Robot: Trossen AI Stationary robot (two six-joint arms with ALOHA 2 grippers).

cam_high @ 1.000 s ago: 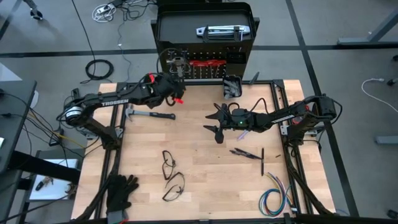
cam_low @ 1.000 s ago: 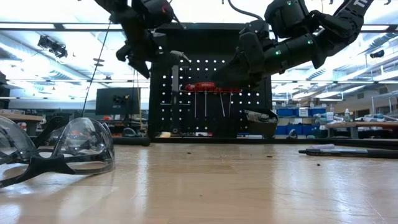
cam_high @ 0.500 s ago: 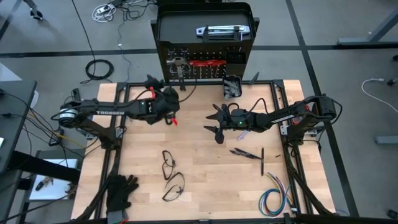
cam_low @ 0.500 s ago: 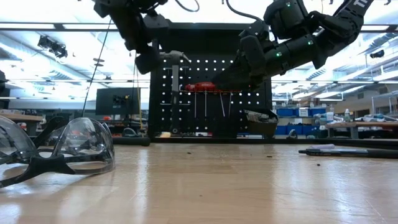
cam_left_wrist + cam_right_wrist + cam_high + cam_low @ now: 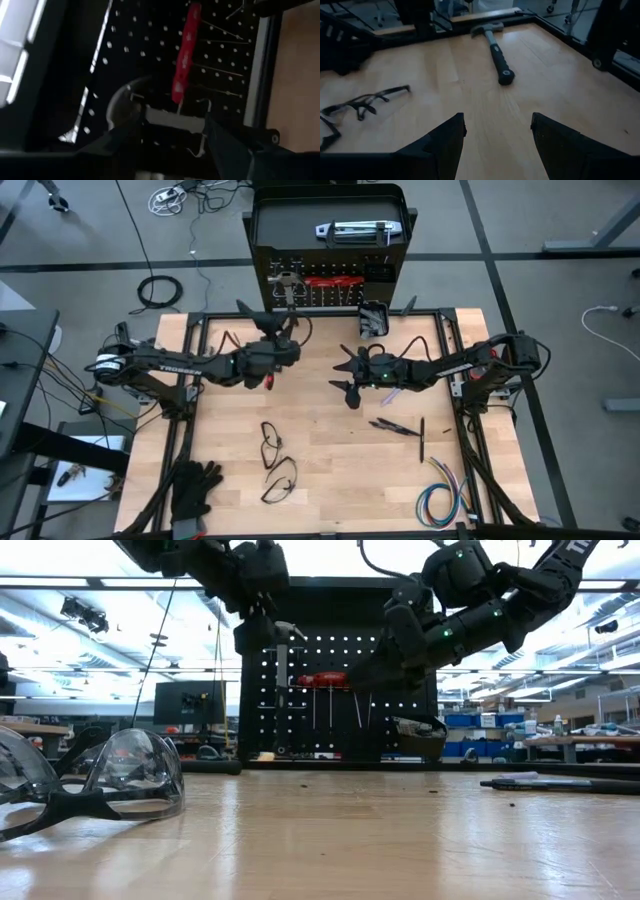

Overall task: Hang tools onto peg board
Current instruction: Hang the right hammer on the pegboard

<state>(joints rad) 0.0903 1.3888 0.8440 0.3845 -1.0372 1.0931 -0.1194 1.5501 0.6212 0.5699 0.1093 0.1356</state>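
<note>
Right wrist view, one hammer (image 5: 494,46), two safety glasses (image 5: 362,103)

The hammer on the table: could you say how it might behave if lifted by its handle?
The hammer would probably stay rigid and feel head-heavy, given its steel head. Gripped near the butt, it would likely tip head-down. The black grip looks rubbery, so slipping seems unlikely.

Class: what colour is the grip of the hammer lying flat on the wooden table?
Black; the hammer shows best in the right wrist view, lying on the table.
</note>
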